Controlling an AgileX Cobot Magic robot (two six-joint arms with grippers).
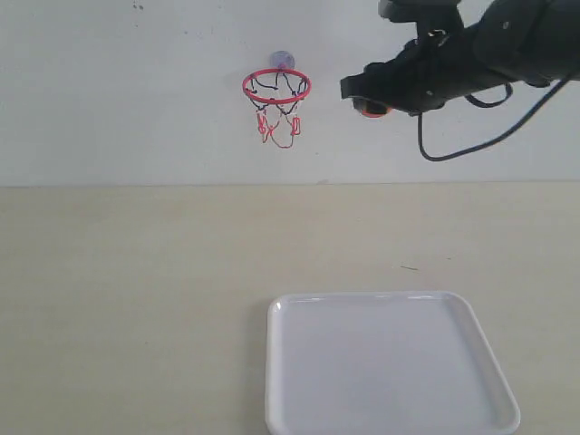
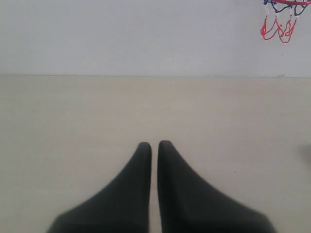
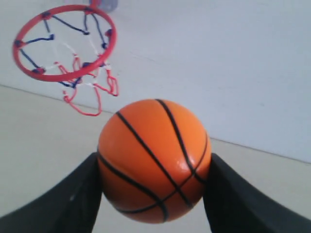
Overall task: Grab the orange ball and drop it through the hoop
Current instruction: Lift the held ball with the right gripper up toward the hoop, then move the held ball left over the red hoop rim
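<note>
The orange ball [image 3: 153,160], with thin black seams, sits squeezed between the two black fingers of my right gripper [image 3: 154,167]. In the exterior view that gripper [image 1: 367,101] is raised at the hoop's height, to the right of it, and only a sliver of the orange ball [image 1: 371,110] shows under it. The hoop [image 1: 275,87], red ring with a red-and-dark net, hangs on the wall by a greyish suction cup [image 1: 282,60]. The right wrist view shows the hoop [image 3: 65,41] just beyond the ball. My left gripper [image 2: 154,145] is shut and empty over the table, and the hoop's net [image 2: 279,19] shows in its view.
A white rectangular tray [image 1: 390,362] lies on the beige table [image 1: 127,290] at the front, right of centre. The pale wall [image 1: 109,91] stands behind the table. A black cable [image 1: 453,149] hangs from the right arm.
</note>
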